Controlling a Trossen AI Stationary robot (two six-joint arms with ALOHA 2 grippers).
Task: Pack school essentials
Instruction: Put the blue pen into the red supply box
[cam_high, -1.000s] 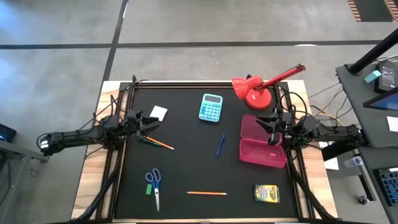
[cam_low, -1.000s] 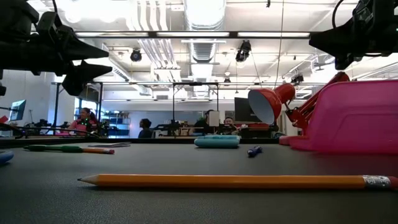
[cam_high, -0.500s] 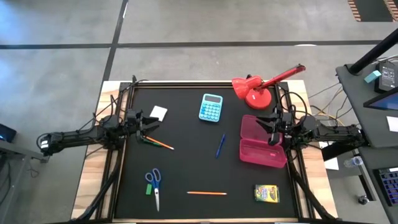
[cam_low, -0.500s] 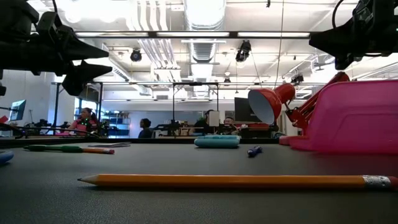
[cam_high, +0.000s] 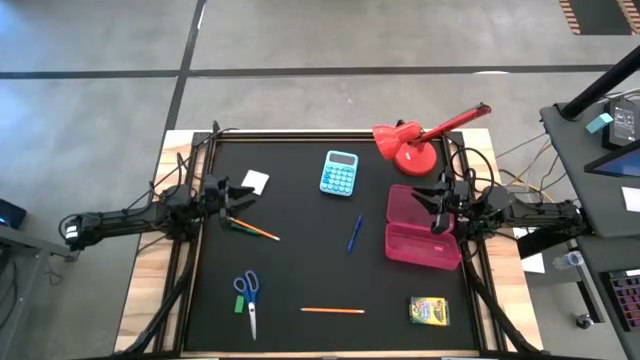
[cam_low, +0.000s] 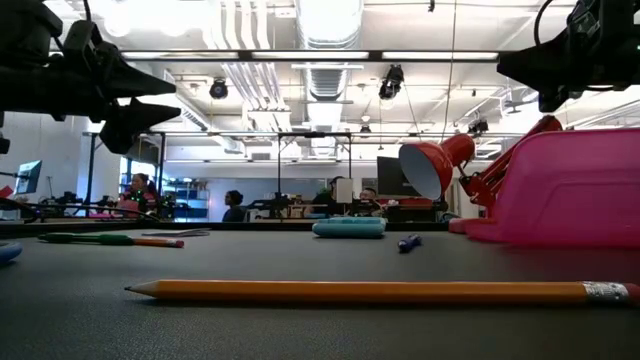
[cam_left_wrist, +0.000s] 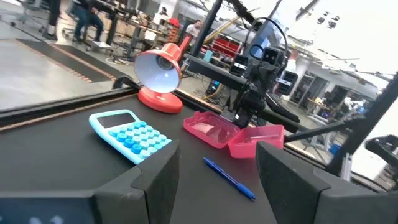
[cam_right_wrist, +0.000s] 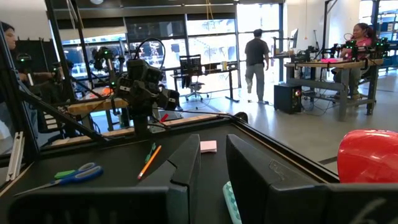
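My left gripper hovers open over the table's left side, near the white square and above an orange pencil that lies beside a green pen. My right gripper hangs above the open pink case with its fingers a little apart and nothing between them. Lying flat on the black mat are a blue pen, a second orange pencil, the blue-handled scissors with the green block beside them, and the crayon box.
A light blue calculator lies at the far middle, and a red desk lamp stands just beyond the pink case. A raised frame runs around the mat's edge. People move about in the room beyond the table.
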